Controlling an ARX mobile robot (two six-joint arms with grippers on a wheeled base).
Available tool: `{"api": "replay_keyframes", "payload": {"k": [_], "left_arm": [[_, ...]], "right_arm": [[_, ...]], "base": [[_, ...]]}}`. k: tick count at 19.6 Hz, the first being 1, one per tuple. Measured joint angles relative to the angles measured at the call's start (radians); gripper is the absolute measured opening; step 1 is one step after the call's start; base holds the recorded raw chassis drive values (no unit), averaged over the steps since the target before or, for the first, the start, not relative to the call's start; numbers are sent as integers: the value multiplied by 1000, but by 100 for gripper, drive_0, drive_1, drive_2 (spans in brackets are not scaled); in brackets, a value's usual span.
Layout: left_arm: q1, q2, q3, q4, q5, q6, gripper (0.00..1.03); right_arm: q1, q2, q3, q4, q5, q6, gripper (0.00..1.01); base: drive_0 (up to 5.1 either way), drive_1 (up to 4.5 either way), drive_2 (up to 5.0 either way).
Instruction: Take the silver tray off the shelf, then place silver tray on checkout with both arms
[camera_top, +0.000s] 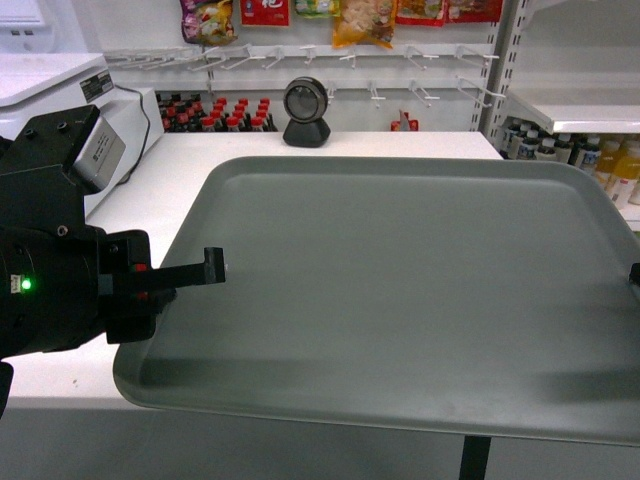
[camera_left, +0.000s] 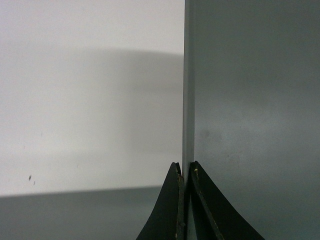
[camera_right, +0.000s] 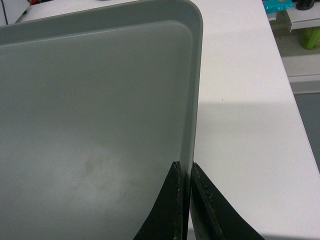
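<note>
**Over the checkout, tray held at both ends**

Above the white checkout (camera_top: 330, 150) the silver tray (camera_top: 400, 290) sits level, its near edge past the counter's front. At its left rim the left gripper (camera_top: 205, 272) is pinched narrow on the edge, 1 finger above and 1 below. The right gripper (camera_right: 184, 197) clamps the opposite rim the same way, its 2 black fingers (camera_right: 172, 210) closed onto the lip. Behind stands a black scanner (camera_top: 305, 110), with bottles (camera_top: 215, 115) beyond.
</note>
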Motion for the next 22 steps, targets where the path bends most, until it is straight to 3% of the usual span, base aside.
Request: {"api": "replay_keyframes", "payload": {"k": [21, 22], "left_arm": [[0, 3, 1, 1, 0, 0, 3], [-12, 8, 27, -85, -45, -21, 3]], "right_arm": [[0, 5, 3, 2, -2, 0, 3], [0, 5, 3, 2, -9, 0, 3]], "base": [[-5, 388, -398], [0, 0, 0]]}}
